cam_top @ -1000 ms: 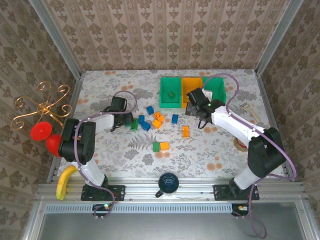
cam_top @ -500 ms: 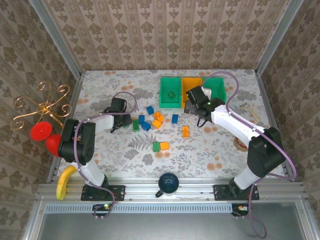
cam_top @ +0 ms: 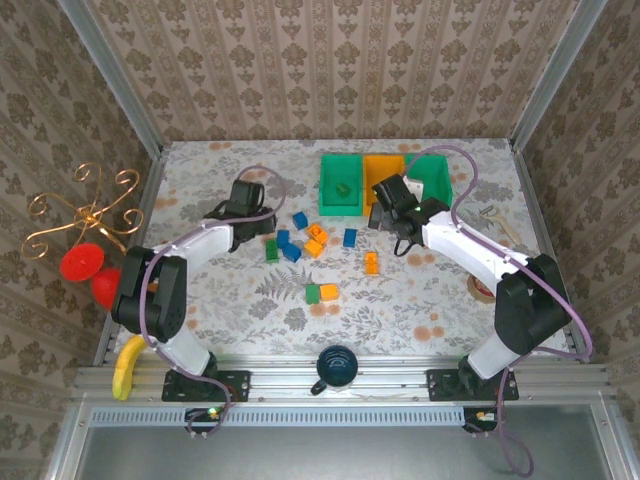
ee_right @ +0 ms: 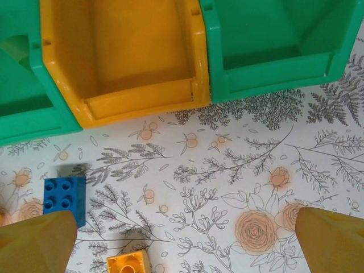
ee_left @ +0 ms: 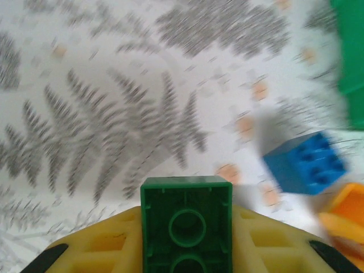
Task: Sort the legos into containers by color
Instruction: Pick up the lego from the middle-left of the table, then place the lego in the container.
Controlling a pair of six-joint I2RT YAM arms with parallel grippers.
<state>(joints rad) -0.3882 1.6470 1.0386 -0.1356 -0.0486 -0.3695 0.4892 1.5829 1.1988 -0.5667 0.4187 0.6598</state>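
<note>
Legos (cam_top: 313, 247) in green, blue and orange are scattered over the middle of the flowered surface (cam_top: 240, 320). Nearest the arm bases, a dark cup (cam_top: 337, 367) is set at the near edge. Beyond it a green and orange pair (cam_top: 321, 293) is placed side by side, touching, with bare surface left open on both sides.

The left arm (cam_top: 200, 240) is folded at the elbow by the left rail and reached inward to the left end of the cluster. The left end effector (ee_left: 186, 244) is clamped on a green lego (ee_left: 186, 216); the surface behind is blurred, and a blue lego (ee_left: 304, 168) is seen just beyond.

The right arm (cam_top: 470, 255) is stretched diagonally from its base toward the far row. The right end effector (ee_right: 182, 244) is spread wide and empty over bare surface, with a blue brick (ee_right: 64, 196) and an orange brick (ee_right: 128, 264) close by.

Farthest, three containers are lined up wall to wall: a left green bin (cam_top: 325, 185), an orange bin (cam_top: 380, 165) and a right green bin (cam_top: 440, 180). One small green piece (cam_top: 342, 187) is lying in the left green bin.
</note>
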